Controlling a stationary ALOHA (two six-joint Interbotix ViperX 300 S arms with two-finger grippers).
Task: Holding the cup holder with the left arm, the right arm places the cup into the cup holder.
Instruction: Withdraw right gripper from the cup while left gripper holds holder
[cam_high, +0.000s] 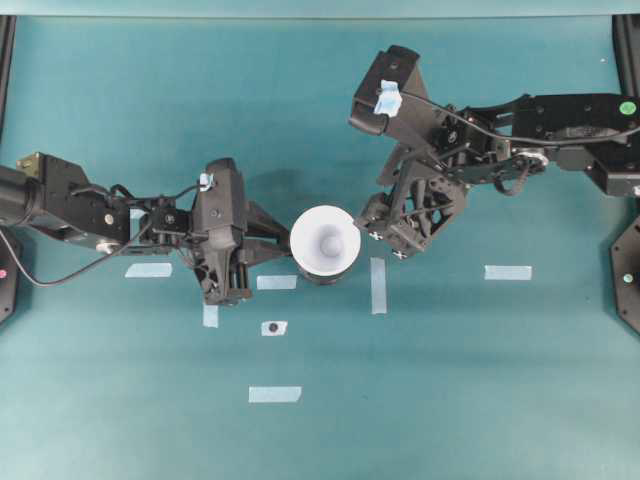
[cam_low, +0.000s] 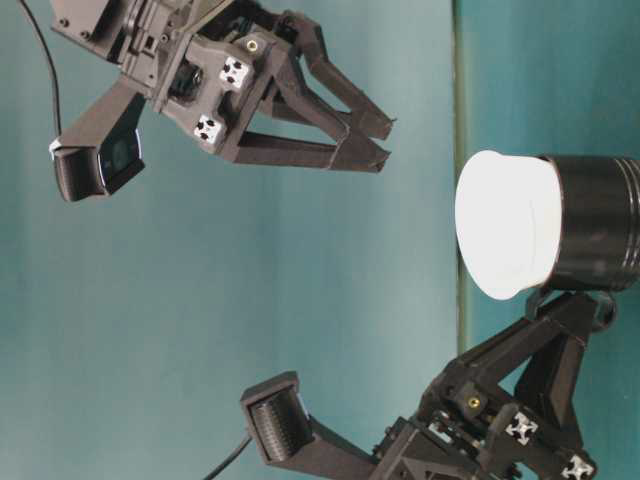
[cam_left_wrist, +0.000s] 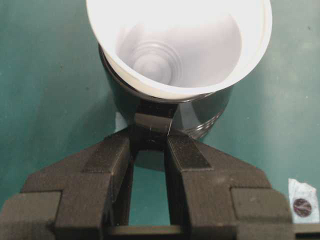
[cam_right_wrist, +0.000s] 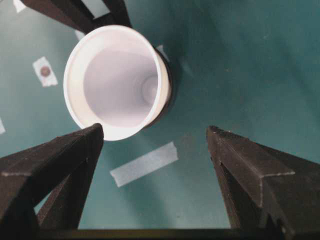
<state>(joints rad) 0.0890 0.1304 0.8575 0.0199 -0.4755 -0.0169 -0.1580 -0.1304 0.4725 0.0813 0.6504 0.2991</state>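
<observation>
The white cup (cam_high: 325, 240) sits inside the glossy black cup holder (cam_left_wrist: 210, 112), with its wide rim above the holder's edge. From the left, my left gripper (cam_left_wrist: 150, 136) reaches in low, and its two fingertips press the sides of the holder's small square tab (cam_left_wrist: 152, 122). My right gripper (cam_right_wrist: 155, 129) hangs to the right of the cup and a little above it. It is wide open, with only the teal mat between its fingers and nothing held. In the table-level view the cup (cam_low: 505, 225) and the right gripper (cam_low: 388, 142) stand well apart.
Pale tape strips lie on the teal mat: one (cam_high: 378, 285) just right of the holder, others (cam_high: 508, 272), (cam_high: 275, 394), (cam_high: 148, 269). A tape scrap with a black dot (cam_high: 273, 327) lies in front of the left gripper.
</observation>
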